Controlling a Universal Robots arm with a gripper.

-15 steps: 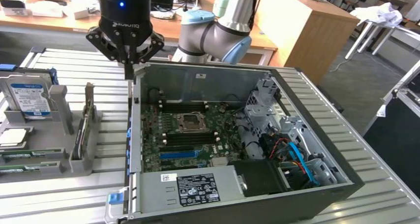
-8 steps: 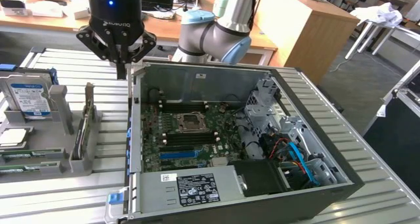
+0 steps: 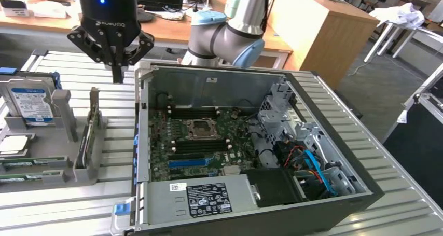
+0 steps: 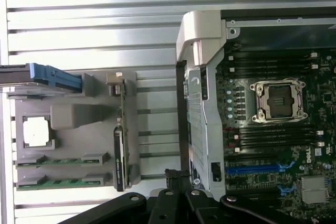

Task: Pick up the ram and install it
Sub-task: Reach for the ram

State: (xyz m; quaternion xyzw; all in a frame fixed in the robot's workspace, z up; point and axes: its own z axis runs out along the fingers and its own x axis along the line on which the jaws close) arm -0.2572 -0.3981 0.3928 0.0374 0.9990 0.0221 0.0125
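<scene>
My claw (image 3: 116, 76) hung in the upper left of the exterior frame, over the slatted table (image 3: 69, 207) in the gap between the grey tray (image 3: 41, 142) and the open computer case (image 3: 207, 83). Its fingers were pinched together to a point, and I could see nothing between them, so I was carrying nothing.

An expansion card stood on its long edge in a slot along the side of the tray nearest the case. The ram, two green sticks (image 3: 28, 169), stood on edge at the tray's lower left corner, further from me, and a hard drive (image 3: 31, 103) stood upright toward the tray's upper left.

What mattered was the bearing. From my fingertips the ram lay down and well to the exterior view's left, low in the tray and well below my height. Its long axis ran left to right across that frame, roughly square to the case's near wall. Only its thin top edge faced up at me. I judged that my fingers would have to straddle that edge across its thickness, not along its length.

On my wrist camera the claw (image 4: 176, 181) sat at the frame's edge. The ram (image 4: 119, 157) showed there as two thin green strips at the tray's lower left.
</scene>
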